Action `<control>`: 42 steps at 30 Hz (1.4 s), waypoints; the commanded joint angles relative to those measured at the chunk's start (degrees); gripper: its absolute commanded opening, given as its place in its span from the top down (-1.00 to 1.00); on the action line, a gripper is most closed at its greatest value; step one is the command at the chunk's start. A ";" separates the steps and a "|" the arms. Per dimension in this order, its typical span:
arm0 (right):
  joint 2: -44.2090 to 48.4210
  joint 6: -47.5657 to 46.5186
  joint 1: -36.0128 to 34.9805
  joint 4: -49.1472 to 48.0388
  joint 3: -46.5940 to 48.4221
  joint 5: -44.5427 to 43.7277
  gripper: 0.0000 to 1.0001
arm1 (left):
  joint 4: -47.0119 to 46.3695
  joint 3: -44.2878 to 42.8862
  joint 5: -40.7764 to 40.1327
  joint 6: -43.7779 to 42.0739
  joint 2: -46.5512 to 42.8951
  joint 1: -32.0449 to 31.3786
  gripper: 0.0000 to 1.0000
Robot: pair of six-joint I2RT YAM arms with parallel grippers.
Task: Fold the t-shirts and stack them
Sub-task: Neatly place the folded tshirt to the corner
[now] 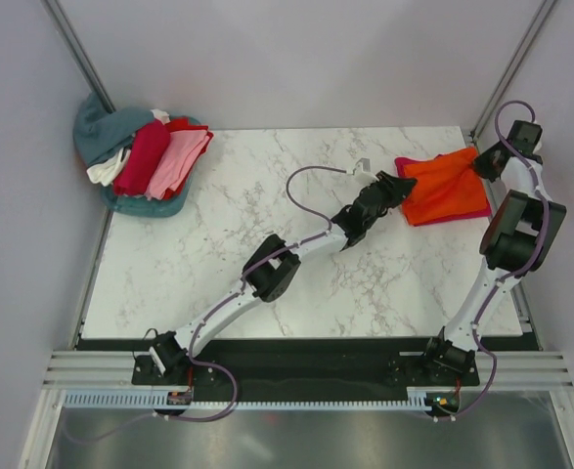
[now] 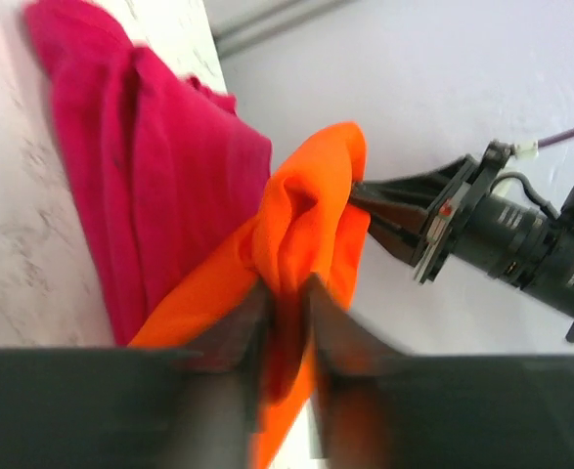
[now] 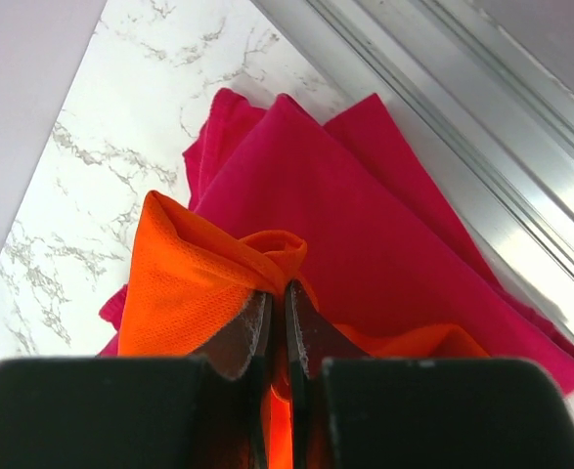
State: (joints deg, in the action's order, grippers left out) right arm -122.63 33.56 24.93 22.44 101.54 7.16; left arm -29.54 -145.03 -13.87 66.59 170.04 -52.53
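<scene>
A bright orange t-shirt (image 1: 445,184) is held stretched over a crimson-pink t-shirt (image 1: 463,214) at the table's far right. My left gripper (image 1: 401,188) is opening at the orange shirt's left edge; in the left wrist view the orange shirt (image 2: 306,225) bunches between my fingers (image 2: 236,327), above the crimson-pink shirt (image 2: 159,166). My right gripper (image 1: 482,161) is shut on the orange shirt's right edge; in the right wrist view the orange shirt (image 3: 198,283) is pinched over the crimson-pink shirt (image 3: 365,225). A pile of dark red (image 1: 142,156), light pink (image 1: 179,159), white (image 1: 106,168) and teal (image 1: 106,125) shirts lies far left.
The marble table (image 1: 208,264) has a raised metal rail (image 3: 482,107) along its right edge. A small white camera mount sits on the left gripper. A purple cable (image 1: 301,191) loops above the left arm. Grey walls enclose the back and sides.
</scene>
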 commanded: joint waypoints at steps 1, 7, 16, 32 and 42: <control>-2.87 1.85 0.56 -6.52 3.14 -0.66 0.81 | -2.01 -3.77 -6.43 0.39 0.21 1.99 0.20; -5.61 2.92 -0.23 -8.03 6.74 -0.22 -0.96 | -3.15 -2.46 -2.13 -4.80 -3.20 5.60 -0.66; 10.19 -5.60 -5.85 -6.10 -3.88 -14.26 -0.88 | -2.98 15.90 7.53 -11.03 -18.05 8.94 -0.47; 20.68 -19.93 -24.47 2.61 -13.47 -21.04 -0.34 | 2.90 68.71 15.00 -17.10 -60.60 17.28 -0.18; 18.75 -24.86 -34.50 6.39 -14.96 -29.47 -0.33 | 8.26 84.64 15.36 -20.35 -77.13 21.07 -0.14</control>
State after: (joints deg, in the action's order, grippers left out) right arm -102.83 12.08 -6.90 27.22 87.18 -16.88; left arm -23.20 -62.61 0.69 50.43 98.65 -32.45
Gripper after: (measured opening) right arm 0.631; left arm 0.575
